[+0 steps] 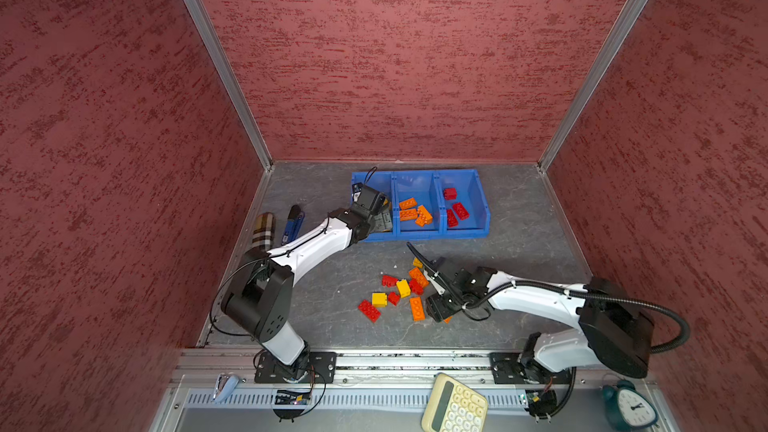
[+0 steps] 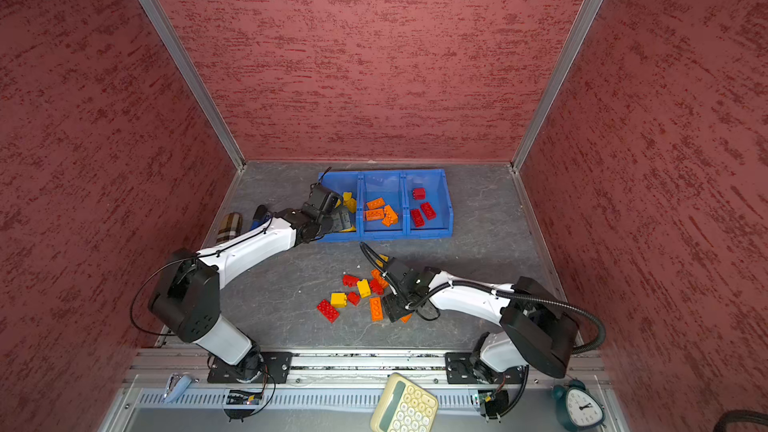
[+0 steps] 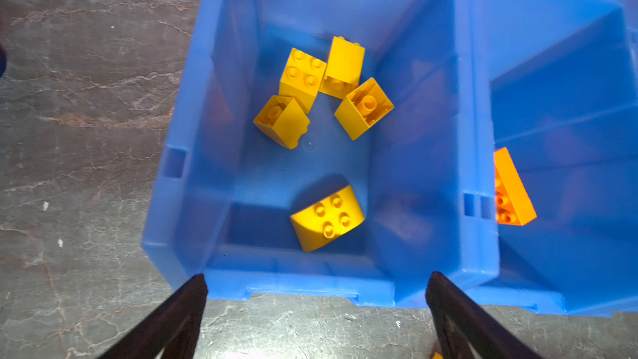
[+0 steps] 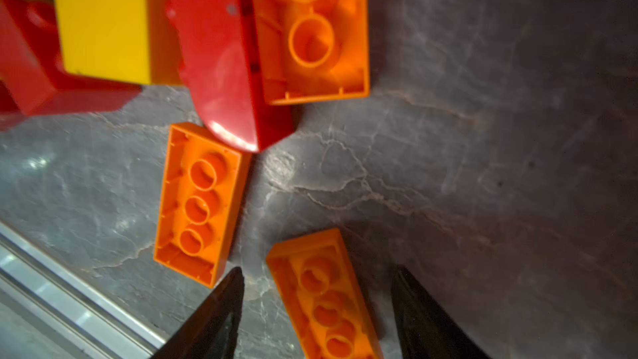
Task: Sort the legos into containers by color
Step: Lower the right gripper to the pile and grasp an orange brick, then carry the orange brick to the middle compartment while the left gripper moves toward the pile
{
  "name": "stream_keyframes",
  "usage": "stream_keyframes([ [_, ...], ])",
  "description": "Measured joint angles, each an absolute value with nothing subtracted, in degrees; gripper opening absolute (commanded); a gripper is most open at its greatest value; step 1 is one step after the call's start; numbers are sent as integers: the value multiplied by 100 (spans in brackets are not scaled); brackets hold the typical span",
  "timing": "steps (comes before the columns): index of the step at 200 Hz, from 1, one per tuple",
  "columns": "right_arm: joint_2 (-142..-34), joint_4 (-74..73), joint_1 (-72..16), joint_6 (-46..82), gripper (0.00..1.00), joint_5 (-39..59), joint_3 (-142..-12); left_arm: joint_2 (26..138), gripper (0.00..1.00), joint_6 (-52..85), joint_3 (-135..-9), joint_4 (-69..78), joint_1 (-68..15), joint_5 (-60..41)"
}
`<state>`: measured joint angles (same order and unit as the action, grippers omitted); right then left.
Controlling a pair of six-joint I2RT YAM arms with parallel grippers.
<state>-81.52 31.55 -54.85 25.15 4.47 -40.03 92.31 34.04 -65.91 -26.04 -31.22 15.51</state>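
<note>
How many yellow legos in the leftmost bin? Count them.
5: four yellow legos clustered at the back of the bin, one alone near its front lip. None seems hidden.

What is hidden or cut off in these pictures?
- Orange brick between the right jaws: the picture's edge cuts it in the right wrist view; the right arm hides most of it in both top views.
- Small brick half under that arm: shape unclear, both top views.
- Calculator: cut by the bottom edge, both top views.

Orange brick (image 4: 322,300) partly off-frame
</note>
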Motion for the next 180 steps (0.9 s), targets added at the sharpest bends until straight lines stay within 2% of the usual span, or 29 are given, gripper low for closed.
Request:
stream_keyframes([
  [59, -8241, 3603, -5874, 3050, 40, -364, -4058, 9126, 99, 3400, -6591, -2580, -3157, 1570],
  [88, -8248, 3612, -5883, 3142, 33, -545, -4060, 8960, 99, 3339, -6552, -2467, -3297, 1678],
  [136, -7874, 3328, -5767, 3151, 29, -976, -4049, 8246, 100, 2991, -6156, -2001, -3507, 1629],
  [180, -7666, 2375, -5273, 3074, 29, -1210, -4049, 7629, 100, 2593, -5330, -1450, -3559, 1072],
])
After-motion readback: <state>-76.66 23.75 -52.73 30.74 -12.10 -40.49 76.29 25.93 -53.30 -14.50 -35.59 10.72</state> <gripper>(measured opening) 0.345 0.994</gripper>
